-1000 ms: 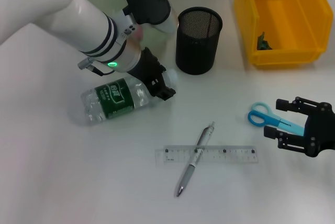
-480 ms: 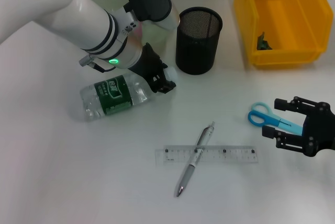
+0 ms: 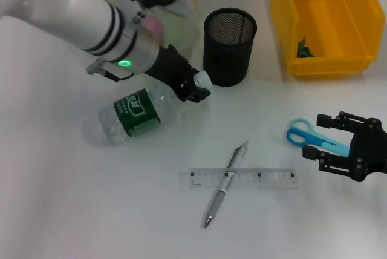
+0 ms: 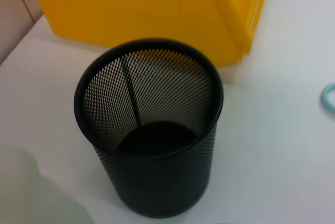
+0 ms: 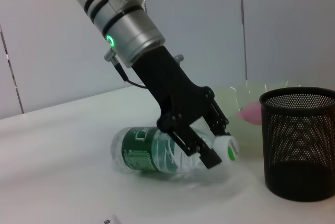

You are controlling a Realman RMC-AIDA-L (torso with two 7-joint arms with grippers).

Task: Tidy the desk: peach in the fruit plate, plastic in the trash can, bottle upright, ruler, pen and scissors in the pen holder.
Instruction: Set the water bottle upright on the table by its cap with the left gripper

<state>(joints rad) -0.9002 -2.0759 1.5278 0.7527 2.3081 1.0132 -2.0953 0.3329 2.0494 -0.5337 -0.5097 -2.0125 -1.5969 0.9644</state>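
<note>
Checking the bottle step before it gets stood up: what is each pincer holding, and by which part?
The left pincer grips the bottle at its neck, just below the cap. The right pincer is open over the scissors, holding nothing.

Clear green-labelled bottle (image 3: 142, 115) on its side, neck end raised

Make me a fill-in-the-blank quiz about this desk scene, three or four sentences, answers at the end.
1. The left tool is closed on the neck of the ____, whose cap end is raised off the table.
2. The pen lies across the clear ____.
3. The black mesh pen holder holds ____ of the stationery yet.
4. The right tool sits open beside the blue-handled ____.

Missing words: bottle; ruler; none; scissors
</note>
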